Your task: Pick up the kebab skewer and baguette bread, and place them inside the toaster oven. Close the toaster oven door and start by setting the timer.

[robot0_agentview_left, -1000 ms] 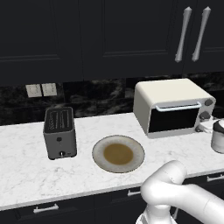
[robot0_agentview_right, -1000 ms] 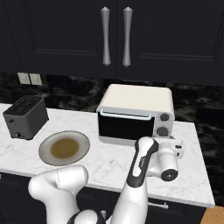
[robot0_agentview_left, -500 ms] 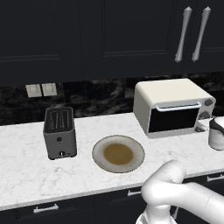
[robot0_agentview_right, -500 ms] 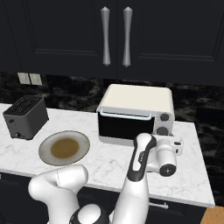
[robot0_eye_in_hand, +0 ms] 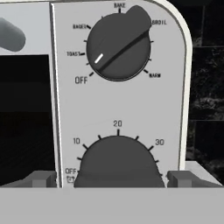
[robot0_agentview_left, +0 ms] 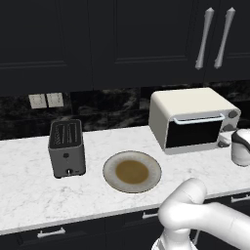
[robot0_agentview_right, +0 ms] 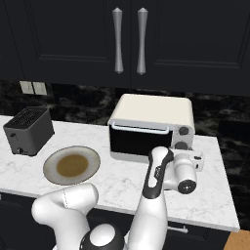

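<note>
The cream-white toaster oven (robot0_agentview_left: 188, 105) (robot0_agentview_right: 154, 110) stands at the back of the counter. Its toaster oven door (robot0_agentview_left: 191, 134) (robot0_agentview_right: 139, 141) is shut, dark glass under a silver bar handle (robot0_eye_in_hand: 11, 35). My gripper (robot0_agentview_right: 188, 155) (robot0_eye_in_hand: 111, 179) is at the oven's right side and open. In the hand view its fingertips (robot0_eye_in_hand: 41, 178) flank the lower timer knob (robot0_eye_in_hand: 117, 162), apart from it. Above that knob sits the mode knob (robot0_eye_in_hand: 119, 46), its white mark between OFF and TOAST. The kebab skewer and baguette bread are out of view.
An empty round plate (robot0_agentview_left: 108, 168) (robot0_agentview_right: 49, 168) lies on the white marble counter left of the oven. A grey two-slot toaster (robot0_agentview_left: 67, 147) (robot0_agentview_right: 29, 129) stands further left. Dark cabinets with silver handles (robot0_agentview_right: 129, 39) hang above. The counter's right end (robot0_agentview_right: 229, 215) lies close to the hand.
The hand has crept a little closer to the oven's knob panel. The jaws stay wide, and the oven, plate and toaster have not moved.
</note>
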